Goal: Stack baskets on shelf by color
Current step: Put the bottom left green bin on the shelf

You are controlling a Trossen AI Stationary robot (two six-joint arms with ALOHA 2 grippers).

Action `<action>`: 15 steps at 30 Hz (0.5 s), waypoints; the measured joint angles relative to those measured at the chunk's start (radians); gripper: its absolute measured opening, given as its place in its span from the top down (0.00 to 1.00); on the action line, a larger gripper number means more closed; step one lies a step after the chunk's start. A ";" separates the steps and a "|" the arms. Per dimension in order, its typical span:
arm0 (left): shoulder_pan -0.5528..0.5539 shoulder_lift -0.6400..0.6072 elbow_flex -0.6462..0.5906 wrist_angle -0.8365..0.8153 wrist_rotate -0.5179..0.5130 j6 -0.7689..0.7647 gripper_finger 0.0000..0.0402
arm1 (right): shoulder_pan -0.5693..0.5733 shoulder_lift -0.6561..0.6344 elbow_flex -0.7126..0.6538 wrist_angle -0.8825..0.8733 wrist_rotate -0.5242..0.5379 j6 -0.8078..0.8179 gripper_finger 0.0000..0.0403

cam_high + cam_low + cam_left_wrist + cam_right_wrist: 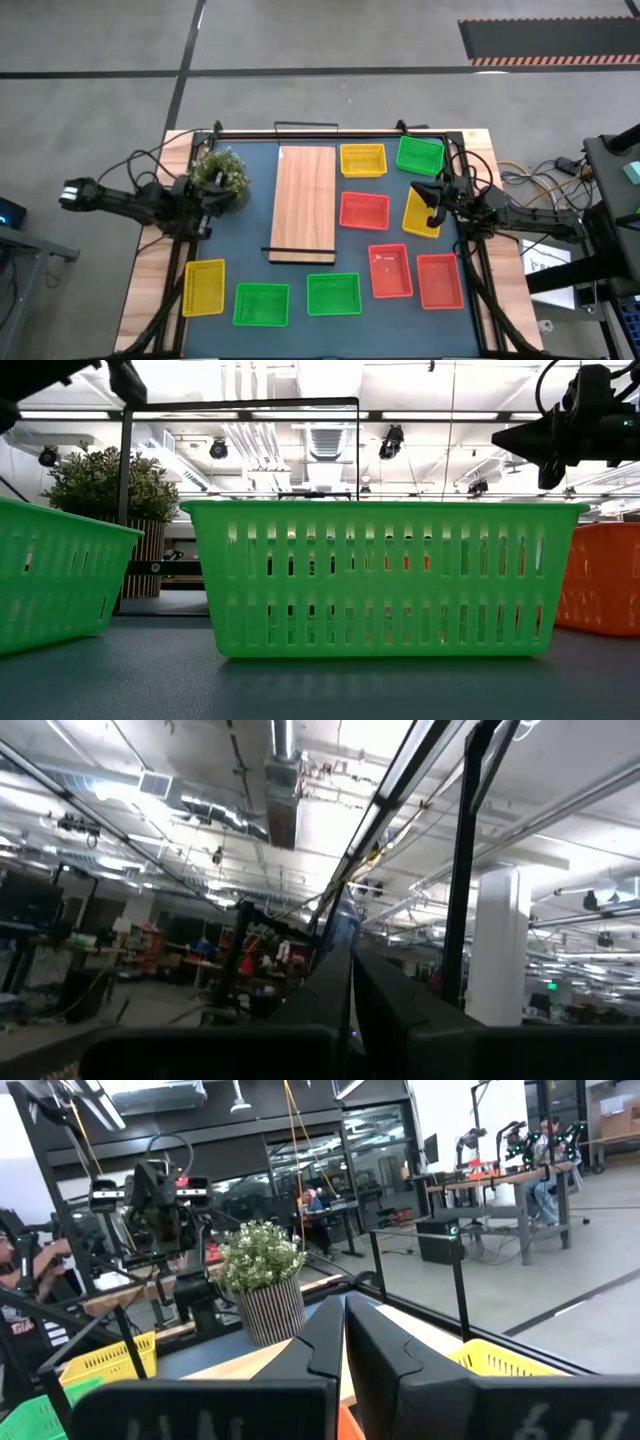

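The light-wood shelf (305, 205) lies flat on the middle of the blue table. Nine baskets stand singly on the table. A yellow (362, 160) and a green one (420, 155) are at the far side. A red one (364, 211) and a skewed yellow one (421, 213) are right of the shelf. Two red ones (390, 271) (439, 280), two green ones (333, 294) (261, 305) and a yellow one (204, 287) line the near side. My right gripper (432, 195) hangs shut above the skewed yellow basket, high over the table in the low view (545, 455). My left gripper (215, 200) is shut beside the plant.
A bushy potted plant (218, 172) stands at the far left, close to my left gripper. A black frame (300, 128) runs along the table's far edge. In the low view a green basket (385, 575) fills the foreground. A person (20, 1270) is beyond the table.
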State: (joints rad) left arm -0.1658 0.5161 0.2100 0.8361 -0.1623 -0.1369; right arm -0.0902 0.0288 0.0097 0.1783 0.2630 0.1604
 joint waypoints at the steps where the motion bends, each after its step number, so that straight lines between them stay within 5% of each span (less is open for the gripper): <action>1: 0.000 0.024 0.017 0.002 0.000 -0.015 1.00 | 0.000 0.000 0.000 0.001 0.000 0.000 0.98; 7: -0.002 0.181 0.177 -0.035 0.032 -0.043 1.00 | 0.000 0.000 0.000 0.005 0.000 0.005 0.98; 15: -0.038 0.358 0.436 -0.307 0.093 -0.045 1.00 | 0.000 0.000 0.000 0.059 -0.010 -0.101 0.98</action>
State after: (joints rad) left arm -0.2038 0.8737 0.6456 0.5295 -0.0698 -0.1815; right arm -0.0902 0.0284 0.0097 0.2374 0.2527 0.0597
